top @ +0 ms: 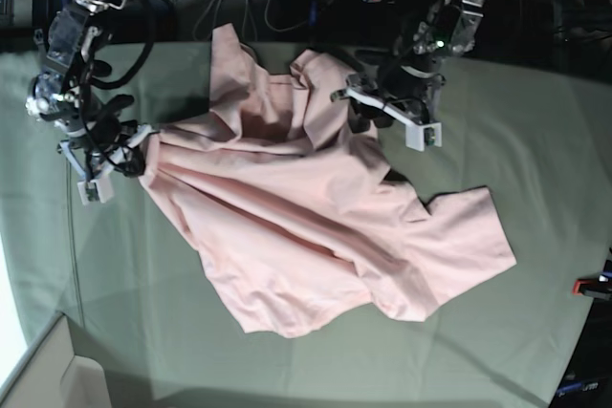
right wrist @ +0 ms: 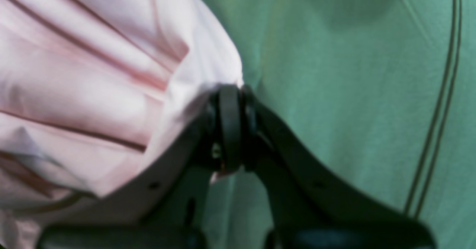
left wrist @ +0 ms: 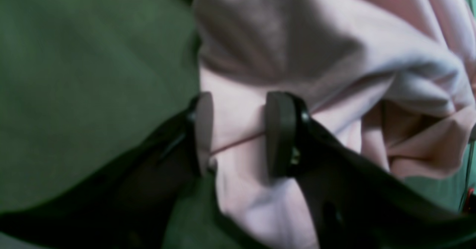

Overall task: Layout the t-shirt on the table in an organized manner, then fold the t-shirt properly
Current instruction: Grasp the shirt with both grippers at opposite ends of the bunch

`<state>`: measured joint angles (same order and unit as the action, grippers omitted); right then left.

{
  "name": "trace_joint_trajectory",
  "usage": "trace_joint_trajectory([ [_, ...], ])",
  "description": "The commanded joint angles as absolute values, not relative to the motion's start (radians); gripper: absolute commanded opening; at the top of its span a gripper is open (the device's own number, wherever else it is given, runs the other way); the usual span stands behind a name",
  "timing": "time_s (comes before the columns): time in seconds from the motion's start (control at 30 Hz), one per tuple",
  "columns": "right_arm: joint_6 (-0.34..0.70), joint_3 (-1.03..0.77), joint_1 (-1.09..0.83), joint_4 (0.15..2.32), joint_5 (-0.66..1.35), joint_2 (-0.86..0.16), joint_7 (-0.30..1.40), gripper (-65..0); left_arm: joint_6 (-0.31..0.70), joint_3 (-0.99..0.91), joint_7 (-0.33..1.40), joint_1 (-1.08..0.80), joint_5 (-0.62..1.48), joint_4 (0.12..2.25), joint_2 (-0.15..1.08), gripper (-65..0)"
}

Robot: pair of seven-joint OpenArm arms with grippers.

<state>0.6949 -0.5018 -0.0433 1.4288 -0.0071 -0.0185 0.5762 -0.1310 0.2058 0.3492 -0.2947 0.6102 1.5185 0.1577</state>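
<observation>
On the desk [top: 516,121], mid-surface: crumpled pink t-shirt [top: 306,226], spread from 10 toward 4 o'clock. At 9 o'clock, right tool [right wrist: 230,93] clamped tight on a shirt edge. At 1 o'clock, left tool [left wrist: 238,130] parted, fabric between its jaws.

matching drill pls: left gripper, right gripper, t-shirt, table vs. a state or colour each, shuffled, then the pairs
Column 1:
1. left gripper
2. right gripper
3. t-shirt
4. table

Column 2:
A. pale grey-green, creased covering
B. jaws pinched shut on a fabric edge
C. jaws apart, pink cloth between them
D. light pink, crumpled and not yet flat

Pairs: 1-C, 2-B, 3-D, 4-A
</observation>
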Motion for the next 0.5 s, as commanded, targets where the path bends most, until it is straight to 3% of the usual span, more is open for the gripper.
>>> trace_joint_trajectory([
  [0.0,0.698,-0.504,-0.031,1.448,0.005,-0.028,0.556,-65.0,-0.120,0.206,0.326,-0.292,0.611,1.550,0.157,-40.8],
  [0.47,0.698,-0.427,-0.031,1.448,0.004,-0.030,0.556,-65.0,-0.120,0.275,0.326,-0.251,0.611,1.392,0.116,-40.7],
])
